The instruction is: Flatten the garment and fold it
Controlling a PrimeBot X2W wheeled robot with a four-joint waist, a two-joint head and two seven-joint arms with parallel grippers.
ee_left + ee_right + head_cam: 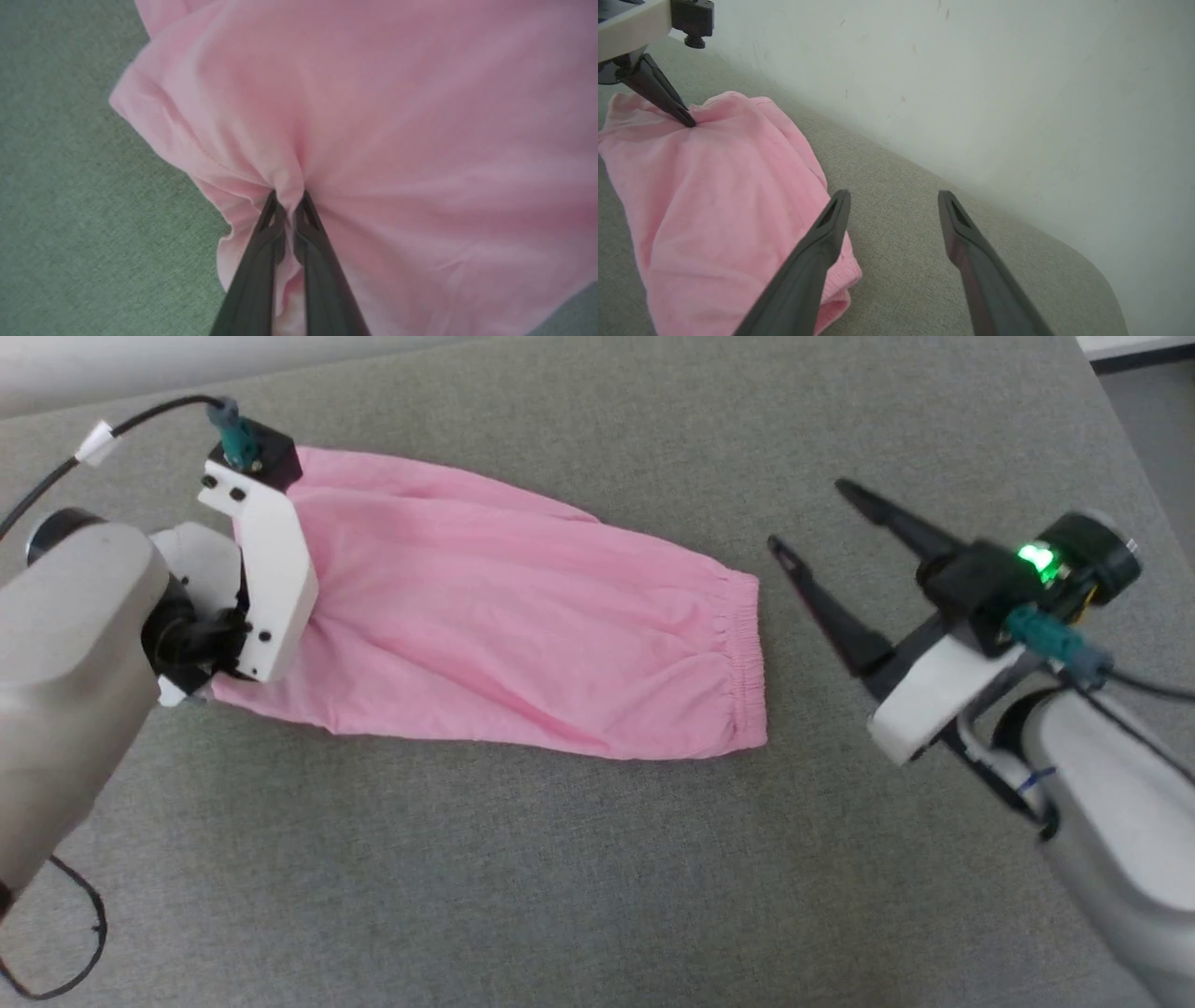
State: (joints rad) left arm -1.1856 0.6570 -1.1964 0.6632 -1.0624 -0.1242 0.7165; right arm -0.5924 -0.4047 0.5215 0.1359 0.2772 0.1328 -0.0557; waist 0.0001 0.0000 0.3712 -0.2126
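**Pink Garment Pinched at One End, Right Gripper Held Open**

A grey woven table surface (597,877) was seen across the head view, and a pale wall (1017,93) was seen behind its far edge in the right wrist view. The garment (523,625) was laid lengthwise on this surface, mostly flat but creased. Its gathered waistband (742,663) was turned toward the robot's right.

The opposite end, at the robot's left, was covered in the head view by the left arm's white wrist housing. There the left gripper (288,198) was closed on a small pinch of the pink cloth. Folds were drawn in toward its dark fingertips, and a stitched hem was seen just beside them.

The right gripper (808,515) was held with its two fingers spread wide and nothing between them. It was placed near the waistband end but apart from the cloth.

A green light (1036,558) was lit on the right wrist. A black cable (140,418) with a white tag was run from the left wrist.
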